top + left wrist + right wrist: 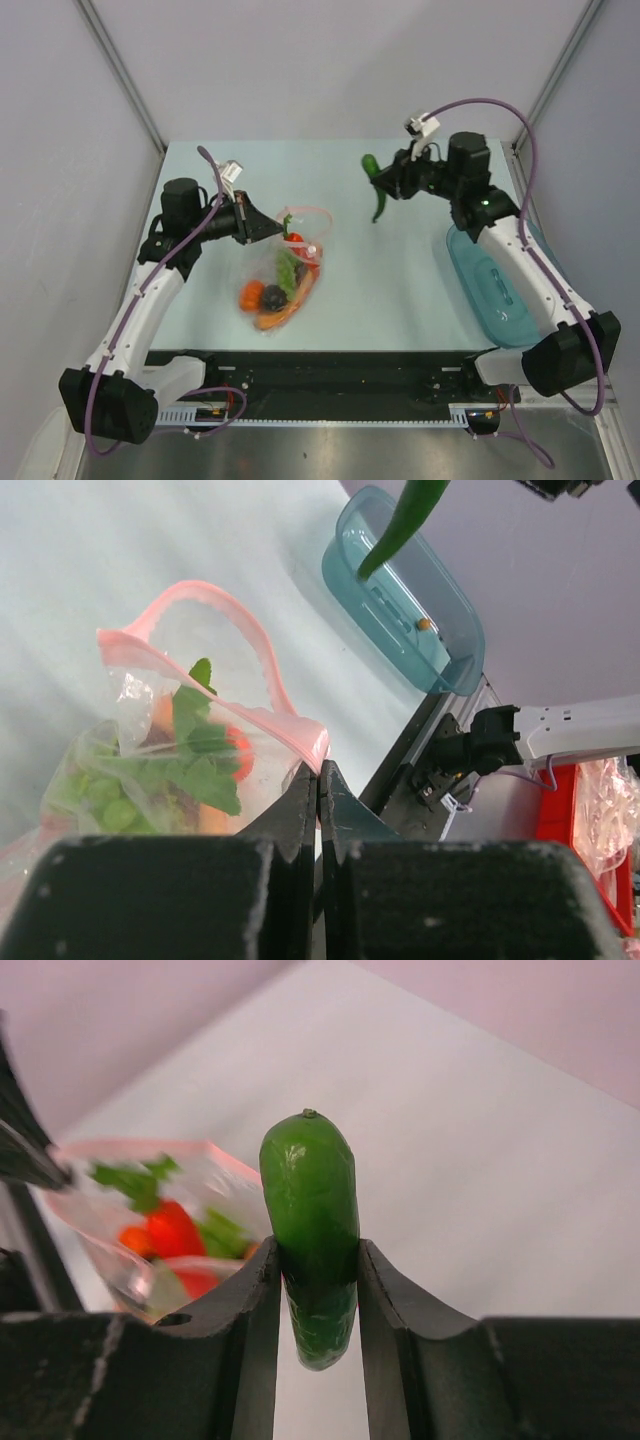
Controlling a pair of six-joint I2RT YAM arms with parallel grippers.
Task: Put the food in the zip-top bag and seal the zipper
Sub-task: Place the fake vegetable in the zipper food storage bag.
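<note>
The clear zip-top bag (283, 272) lies left of centre with its mouth raised. My left gripper (278, 229) is shut on the pink-red zipper strip (232, 645) at one corner (320, 772), holding the mouth open. Inside are green grapes (287, 270), an orange-red fruit (252, 295), a dark ball (272, 298), a carrot (285, 314) and a red piece (295, 240). My right gripper (386, 186) is shut on a green toy pepper (310, 1200) and holds it in the air to the right of the bag. The pepper hangs down (378, 198). The bag shows behind it (170, 1222).
A teal translucent bowl (497, 292) stands at the right edge of the table, under the right arm; it also shows in the left wrist view (405, 610). A black rail (330, 372) runs along the near edge. Grey walls close the back and sides.
</note>
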